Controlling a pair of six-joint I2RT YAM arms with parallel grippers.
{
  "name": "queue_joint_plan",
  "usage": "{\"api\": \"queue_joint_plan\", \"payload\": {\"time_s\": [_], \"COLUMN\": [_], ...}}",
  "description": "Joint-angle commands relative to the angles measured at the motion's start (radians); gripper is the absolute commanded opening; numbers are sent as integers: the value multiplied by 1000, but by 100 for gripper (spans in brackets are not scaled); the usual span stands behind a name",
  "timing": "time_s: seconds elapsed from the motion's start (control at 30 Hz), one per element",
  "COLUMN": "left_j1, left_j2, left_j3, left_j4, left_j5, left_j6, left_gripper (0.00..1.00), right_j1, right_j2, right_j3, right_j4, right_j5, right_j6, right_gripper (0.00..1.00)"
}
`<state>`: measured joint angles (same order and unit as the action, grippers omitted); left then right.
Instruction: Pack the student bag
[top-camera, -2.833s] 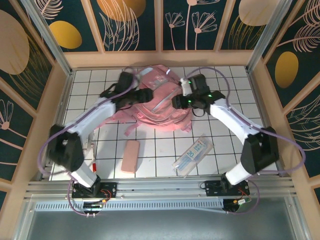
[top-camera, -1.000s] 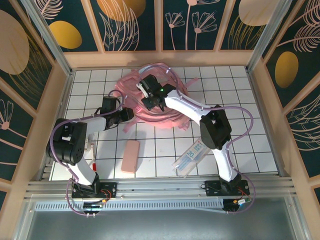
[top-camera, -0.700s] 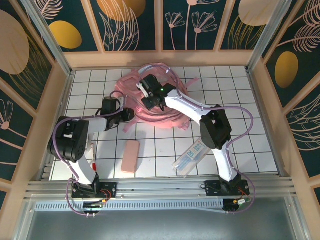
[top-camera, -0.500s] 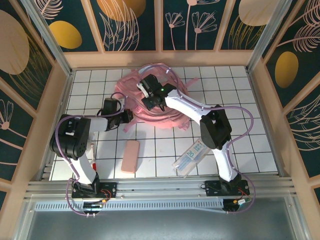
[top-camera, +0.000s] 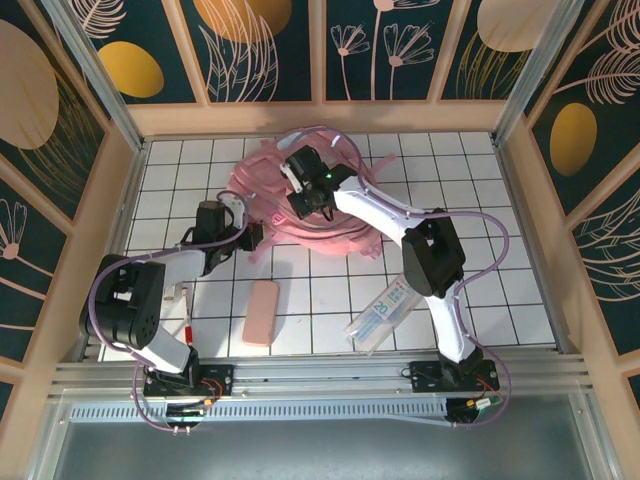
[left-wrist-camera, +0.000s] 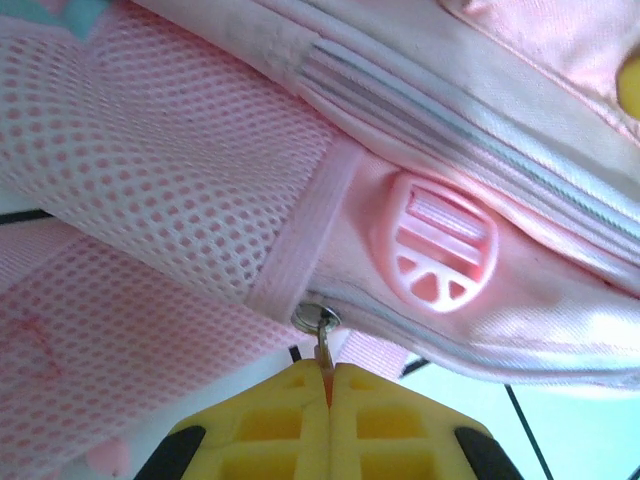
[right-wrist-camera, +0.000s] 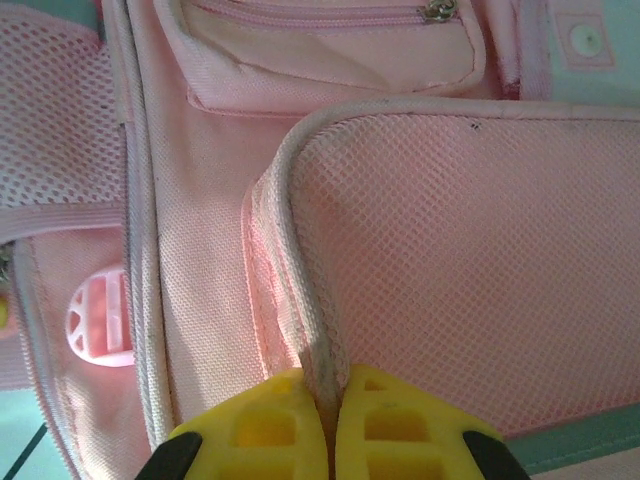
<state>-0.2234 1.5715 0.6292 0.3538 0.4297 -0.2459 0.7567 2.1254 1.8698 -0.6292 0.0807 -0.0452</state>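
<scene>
The student bag (top-camera: 262, 190), a big soft pink backpack, lies crumpled at the back middle of the tiled table. In the left wrist view my left gripper (left-wrist-camera: 328, 375) is shut on the bag's small metal zipper pull (left-wrist-camera: 322, 335), just below a mesh panel and a round pink plastic buckle (left-wrist-camera: 437, 250). In the top view this gripper (top-camera: 248, 237) sits at the bag's near-left edge. My right gripper (right-wrist-camera: 330, 395) is shut on the piped edge of a padded mesh panel (right-wrist-camera: 470, 260) of the bag. From above, the right gripper (top-camera: 306, 207) reaches over the bag's middle.
A pink pencil case (top-camera: 262, 312) lies on the near tiles, with a clear plastic pouch (top-camera: 386, 311) to its right. A red pen (top-camera: 186, 318) lies near the left arm's base. Wooden walls (top-camera: 112, 215) close in the table on three sides.
The left gripper has shut on the zipper pull and its arm has folded down to the left. The right arm, earlier on the right side, now holds still across the bag.
</scene>
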Motion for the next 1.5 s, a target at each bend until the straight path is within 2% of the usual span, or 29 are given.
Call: {"api": "queue_joint_plan", "payload": {"time_s": [0.0, 0.17, 0.4, 0.6, 0.83, 0.93, 1.03, 1.07, 1.13, 1.2, 1.3, 1.4, 1.47], "left_j1": [-40, -131, -200, -321, -470, -498, -498, -499, -496, -483, -395, -274, -258], "left_j2": [-12, 1, -47, -14, 57, 79, 73, 60, -2, -87, -189, -213, -193], "left_j3": [-16, 7, -37, -12, 37, 59, 68, 71, 65, 48, 53, 63, 92], "left_j4": [23, -26, 107, 211, 355, 400, 398, 366, 279, 187, -44, -194, -263], "left_j5": [123, 87, 159, 183, 161, 174, 161, 150, 115, 37, -134, -162, -213], "left_j6": [88, 160, 127, 34, -78, -131, -177, -175, -168, -210, -377, -502, -507], "left_gripper": [0, 0, 0, 0, 0, 0, 0, 3, 20, 32, 49, 51, 53], "right_j1": [-16, -19, -44, -54, -54, -60, -88, -103, -142, -183, -204, -204, -198], "right_j2": [1, 26, 72, 111, 132, 125, 67, 37, -70, -171, -299, -403, -467], "right_j3": [78, 111, 146, 142, 104, 82, 13, -23, -142, -261, -409, -531, -601], "right_j4": [44, 59, 90, 137, 201, 212, 220, 229, 267, 305, 321, 320, 324], "right_j5": [-12, -14, -86, -181, -263, -279, -289, -295, -304, -324, -353, -330, -281], "right_j6": [58, 76, 124, 184, 233, 248, 276, 286, 310, 335, 346, 342, 365], "right_gripper": [0, 0, 0, 0, 0, 0, 16, 23, 36, 41, 43, 45, 46]}}
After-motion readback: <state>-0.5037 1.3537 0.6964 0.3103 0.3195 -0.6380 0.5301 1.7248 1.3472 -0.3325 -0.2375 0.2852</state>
